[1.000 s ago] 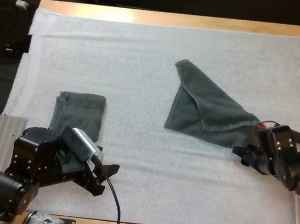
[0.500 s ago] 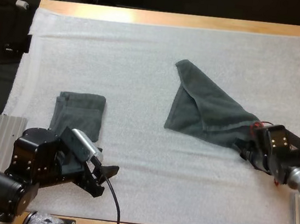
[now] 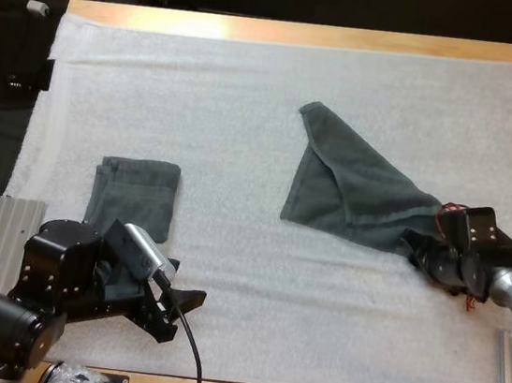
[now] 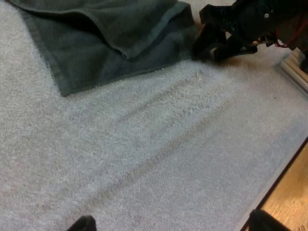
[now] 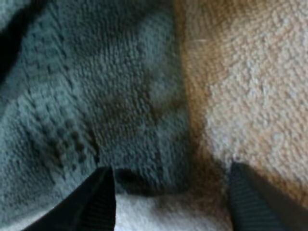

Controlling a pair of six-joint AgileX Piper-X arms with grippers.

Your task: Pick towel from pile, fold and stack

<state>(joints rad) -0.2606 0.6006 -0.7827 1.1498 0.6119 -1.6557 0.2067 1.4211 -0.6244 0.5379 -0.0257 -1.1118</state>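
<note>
**Both pincers open: one towel folded at the left, one loose at the right**

Nearest the camera, the left pincer [image 3: 180, 310] is seen high over the near part of the white mat [image 3: 313, 331]. In the left wrist view its fingers [image 4: 83, 224] are held wide apart, with bare mat between them and nothing gripped. Just beyond that arm, the folded towel [image 3: 133, 196] is laid flat on the mat's left side as a neat dark grey-green rectangle, apart from the pincer's tips.

Further right, the right pincer [image 3: 412, 250] is placed at the near right corner of the loose towel [image 3: 351, 190]. In the right wrist view its fingers [image 5: 102, 198] are parted widely. The towel's corner is found just ahead of the gap, with one finger at the cloth's edge and pale mat beside the other. No cloth is pinched between them.

The loose towel is spread flat right of the mat's centre, in a roughly triangular shape that narrows to a far point, with one flap turned over along its length. It is kept well apart from the folded towel. Beyond it, bare mat is carried to the far edge of the wooden tabletop [image 3: 296, 32].
</note>
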